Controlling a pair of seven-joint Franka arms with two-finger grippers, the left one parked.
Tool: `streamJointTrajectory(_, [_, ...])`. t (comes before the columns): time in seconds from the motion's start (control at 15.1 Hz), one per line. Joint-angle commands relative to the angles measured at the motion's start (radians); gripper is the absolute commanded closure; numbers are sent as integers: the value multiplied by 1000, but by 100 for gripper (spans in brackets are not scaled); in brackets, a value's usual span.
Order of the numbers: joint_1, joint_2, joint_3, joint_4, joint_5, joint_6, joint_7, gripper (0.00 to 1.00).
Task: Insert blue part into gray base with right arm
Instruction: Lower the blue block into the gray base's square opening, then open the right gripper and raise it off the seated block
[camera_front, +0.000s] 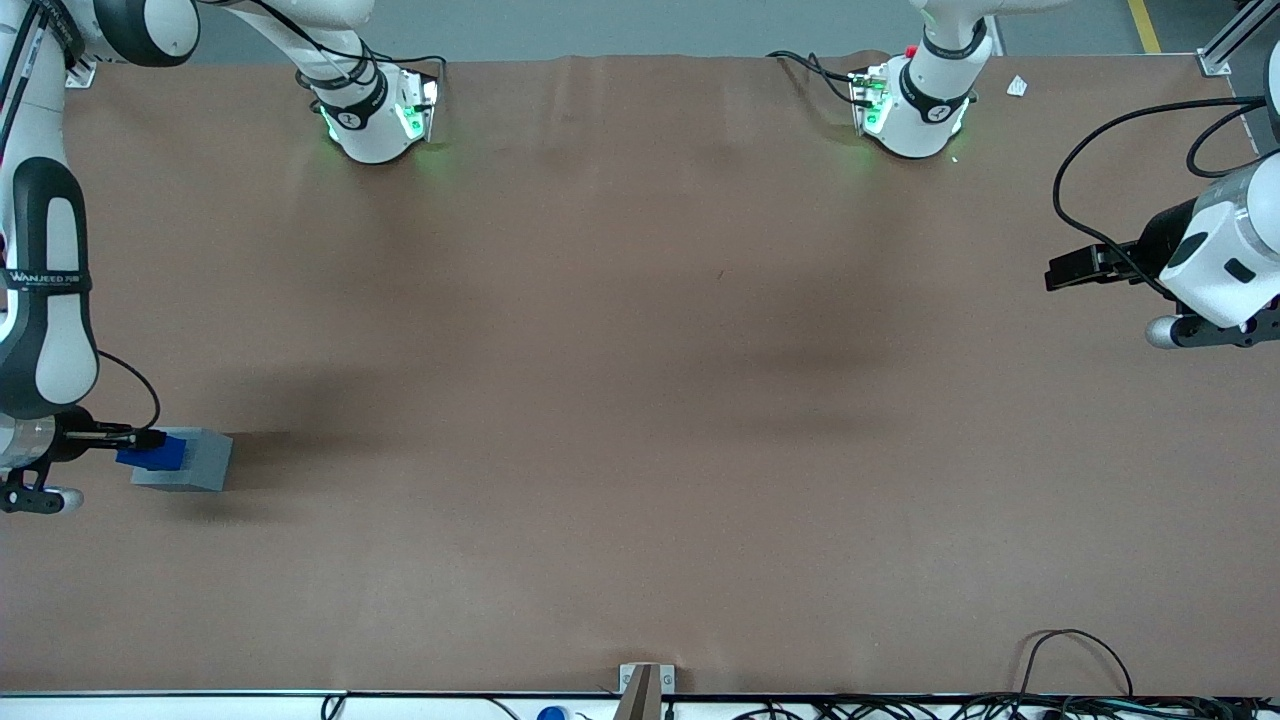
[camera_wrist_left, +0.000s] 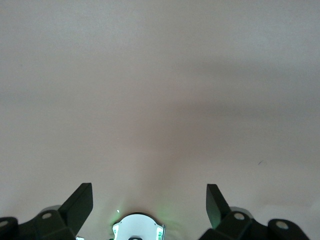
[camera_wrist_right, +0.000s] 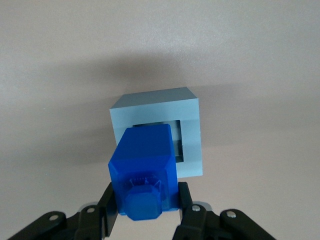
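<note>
A small bright blue part (camera_wrist_right: 144, 167) is held between the two black fingers (camera_wrist_right: 186, 197) of the right arm's tool (camera_front: 140, 438), which is closed on its sides. The part hangs over the gray base (camera_wrist_right: 190, 125), its lower end at or just inside the square recess; from these views I cannot say for sure whether it has entered yet. A stud-like knob on the part's upper face points toward the wrist camera.

The base sits flat on the brown counter (camera_front: 640, 400), near the edge at the working arm's end, roughly midway between the counter's front and back edges.

The blue part looks like rigid molded plastic: light, stiff, smooth-faced and probably a little slippery. Holding it by two flat opposing sides, as here, seems the sound choice, since it leaves the lower end free to go in. The base also looks light and might slide or tip if the part goes in crooked.

The right arm (camera_front: 45, 300) stands over the same end of the counter.
</note>
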Motion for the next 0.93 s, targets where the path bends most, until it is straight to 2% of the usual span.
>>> streamJointTrajectory(0.0, [-22,22,16,26,15,-6,-11,97])
streamJointTrajectory(0.79, [-41,52,16,18,14,-8,-62,95])
streamJointTrajectory(0.86, [-37,60,16,19,12,-8,-61,91])
